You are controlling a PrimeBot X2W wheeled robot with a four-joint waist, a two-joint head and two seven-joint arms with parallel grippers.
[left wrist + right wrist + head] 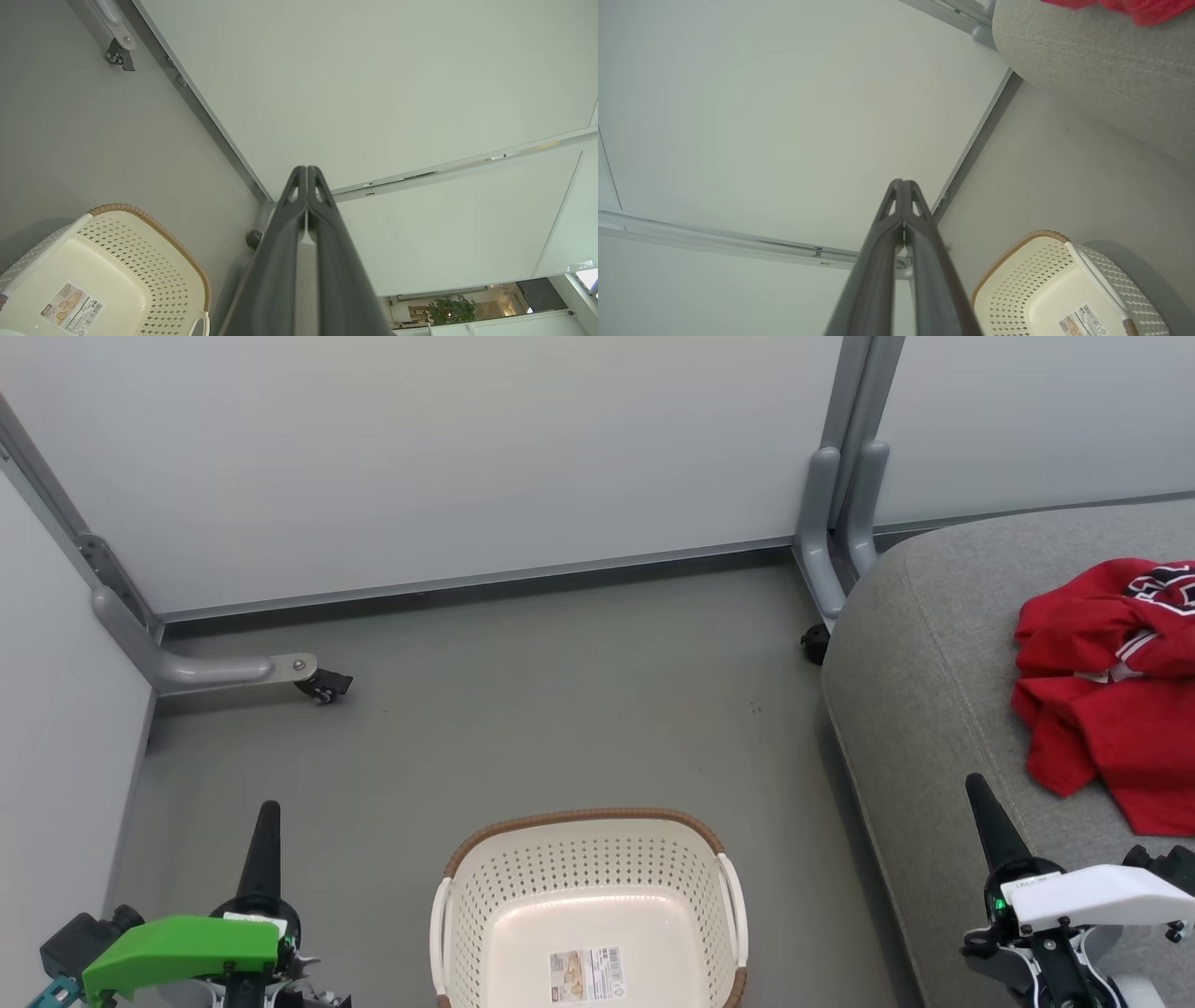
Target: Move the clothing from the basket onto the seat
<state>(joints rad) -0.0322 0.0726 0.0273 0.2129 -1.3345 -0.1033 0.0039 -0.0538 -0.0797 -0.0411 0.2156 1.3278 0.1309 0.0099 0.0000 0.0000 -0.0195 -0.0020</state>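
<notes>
Red jersey fabric, the clothing [1111, 681], lies crumpled on the light grey seat [924, 709] in the head view, ahead of the right fingers [978, 793] and off to their outer side. The heap's longer run seems to go away from those fingers rather than across them, though the frame edge cuts it, so I cannot be sure. The right fingers are pressed together into a single dark point and grip nothing. The left fingers [268, 817] are pressed together too, with bare grey floor [560, 691] ahead of them. Between the two arms sits the oval cream basket [588, 821], holding nothing but a printed label [585, 975] on its bottom.

From the left wrist, the left fingers [307, 173] meet at the tips with no gap, pointing at a pale partition panel [373, 93]. The basket [154, 224] lies low to one side of them.

From the right wrist, the right fingers [904, 186] are likewise closed on nothing. The basket [1017, 252] lies beside and below them, while the seat [1087, 60] and a sliver of the clothing [1148, 9] sit far beyond the tips, at the frame's upper corner.

By my reading the move is done: the garment rests on the cushion, apart from the basket. Were it to need shifting, the right arm is plainly nearer, and the left would have to cross over the basket.
</notes>
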